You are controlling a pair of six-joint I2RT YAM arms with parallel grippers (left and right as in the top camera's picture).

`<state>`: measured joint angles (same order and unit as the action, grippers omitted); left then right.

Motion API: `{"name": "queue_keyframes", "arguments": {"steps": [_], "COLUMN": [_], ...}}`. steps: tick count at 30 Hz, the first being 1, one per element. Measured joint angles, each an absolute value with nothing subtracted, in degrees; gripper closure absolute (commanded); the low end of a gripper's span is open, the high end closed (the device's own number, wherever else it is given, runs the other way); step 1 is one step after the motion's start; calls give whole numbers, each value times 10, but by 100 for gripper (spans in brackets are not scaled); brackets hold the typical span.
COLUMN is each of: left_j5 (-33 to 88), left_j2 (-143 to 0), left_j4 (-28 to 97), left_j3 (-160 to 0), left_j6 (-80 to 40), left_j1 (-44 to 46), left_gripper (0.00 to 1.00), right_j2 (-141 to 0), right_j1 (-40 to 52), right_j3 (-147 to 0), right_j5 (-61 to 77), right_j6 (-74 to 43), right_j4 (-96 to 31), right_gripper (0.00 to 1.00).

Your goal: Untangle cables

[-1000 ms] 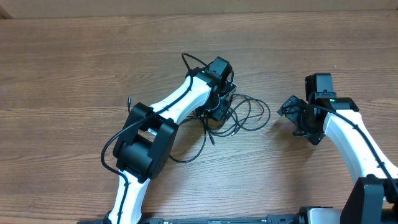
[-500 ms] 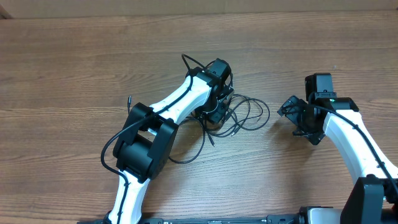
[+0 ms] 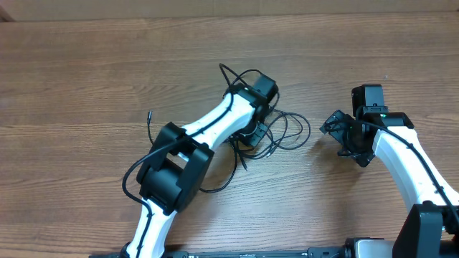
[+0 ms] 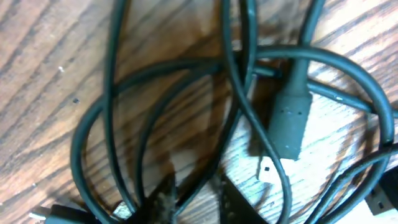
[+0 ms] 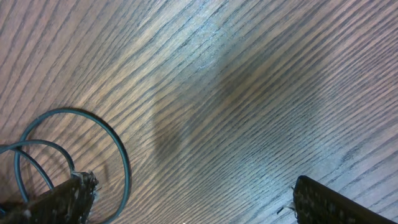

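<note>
The left hand [image 4: 196, 204] is down in the cables [image 3: 283, 132]. Its fingers [image 4: 163, 198] stand close together, a narrow gap between them, and one black strand runs up through that gap. Whether the strand is pinched or only lies there, I cannot tell. Just ahead of the fingers several loops cross one another, and off to one side lies a stubby plug [image 4: 287, 121] with a silvery tip, its body pointing toward the hand.

From overhead, the heap sits under and just beside this hand. Its loops spread mostly toward the right arm, while thin tails trail the other way, across the desk [image 3: 86, 72] and under the left forearm. So the long axis of the tangle runs roughly along the line between the two hands.

The right hand [image 5: 189, 190] is spread wide and holds nothing, over bare wood. The nearest loops curve just past one of its fingers, on the side facing the left arm. The left hand is the nearer one. The right would have to reach toward the left arm to catch the outer loop, I judge.
</note>
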<state>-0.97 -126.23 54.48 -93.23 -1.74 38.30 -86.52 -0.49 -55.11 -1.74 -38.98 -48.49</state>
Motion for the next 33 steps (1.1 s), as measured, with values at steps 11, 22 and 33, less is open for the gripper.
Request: {"name": "queue_keyframes", "arguments": {"steps": [11, 22, 33], "left_j5": [-22, -29, -28], "left_j2": [-1262, -1259, -1119], "left_j4": [547, 547, 551], "left_j3": [-932, -932, -918], "left_j6": [-30, -30, -41], "left_j1": [394, 394, 378], "left_gripper": [96, 96, 96], "right_j2": [-865, -865, -865], "right_j1": [-5, -5, -5], "right_j3": [-551, -551, -551], "right_j5": [-17, -18, -17], "right_j6": [-390, -390, -390], "right_j4": [-485, -484, -485], "right_gripper": [0, 0, 0]}}
